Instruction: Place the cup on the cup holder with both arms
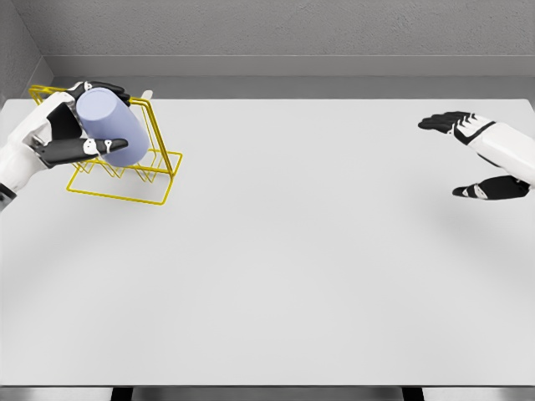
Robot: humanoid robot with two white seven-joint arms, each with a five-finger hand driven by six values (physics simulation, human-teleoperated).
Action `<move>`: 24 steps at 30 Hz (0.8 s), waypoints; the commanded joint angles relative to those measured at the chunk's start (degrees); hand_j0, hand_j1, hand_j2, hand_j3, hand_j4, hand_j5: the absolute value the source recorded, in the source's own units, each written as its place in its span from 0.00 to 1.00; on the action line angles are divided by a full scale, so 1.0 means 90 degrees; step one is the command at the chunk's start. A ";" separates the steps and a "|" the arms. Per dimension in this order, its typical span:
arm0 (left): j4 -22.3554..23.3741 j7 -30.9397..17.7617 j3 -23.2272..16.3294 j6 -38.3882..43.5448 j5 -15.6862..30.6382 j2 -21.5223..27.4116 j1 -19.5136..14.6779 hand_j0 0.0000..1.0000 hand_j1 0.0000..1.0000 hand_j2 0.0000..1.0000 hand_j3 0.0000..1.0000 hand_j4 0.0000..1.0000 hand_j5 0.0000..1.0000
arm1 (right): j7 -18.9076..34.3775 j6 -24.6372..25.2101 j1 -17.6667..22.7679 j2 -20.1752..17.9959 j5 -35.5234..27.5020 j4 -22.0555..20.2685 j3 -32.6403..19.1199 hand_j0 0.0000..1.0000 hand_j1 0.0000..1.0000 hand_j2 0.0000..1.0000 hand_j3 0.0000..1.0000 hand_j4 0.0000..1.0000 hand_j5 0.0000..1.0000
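Observation:
A lavender cup (pixel 113 125) is tilted on its side over the yellow wire cup holder (pixel 134 180) at the table's far left. My left hand (pixel 88 121) is shut on the cup, fingers over its top and thumb under it. The cup hides part of the holder's upright wires. My right hand (pixel 472 154) hovers open above the table's right edge, far from the cup, with fingers spread and nothing held.
The white table (pixel 284 267) stretches between the two hands. A grey wall runs behind its far edge, and the near edge lies at the bottom of the view.

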 commanded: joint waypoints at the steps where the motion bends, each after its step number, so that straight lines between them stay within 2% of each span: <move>1: -0.0001 0.0000 0.0007 0.0014 0.0020 -0.0004 0.0000 0.66 0.66 0.66 0.66 0.66 0.66 | -0.0009 0.0016 0.0000 -0.0006 -0.0048 -0.0002 -0.0006 1.00 1.00 1.00 1.00 1.00 1.00; 2: -0.0001 0.0000 0.0007 0.0014 0.0020 0.0005 0.0000 0.66 0.66 0.66 0.66 0.66 0.66 | 0.0001 0.0016 -0.0010 -0.0006 -0.0048 -0.0002 -0.0006 1.00 1.00 1.00 1.00 1.00 1.00; 6: -0.0001 0.0000 -0.0002 0.0160 -0.0009 0.0025 0.0000 0.85 0.85 0.85 0.85 0.85 0.85 | 0.0001 0.0016 0.0000 -0.0006 -0.0048 -0.0011 0.0003 1.00 1.00 1.00 1.00 1.00 1.00; 9: -0.0001 0.0000 -0.0002 0.0199 -0.0019 0.0035 -0.0010 0.94 0.94 0.94 0.94 0.94 0.94 | -0.0009 0.0016 0.0000 -0.0006 -0.0048 -0.0021 0.0004 1.00 1.00 1.00 1.00 1.00 1.00; 24: -0.0021 0.0000 -0.0012 0.0199 -0.0028 0.0044 -0.0059 0.96 0.96 0.96 0.96 0.96 0.96 | -0.0009 0.0016 0.0000 -0.0006 -0.0048 -0.0011 -0.0006 1.00 1.00 1.00 1.00 1.00 1.00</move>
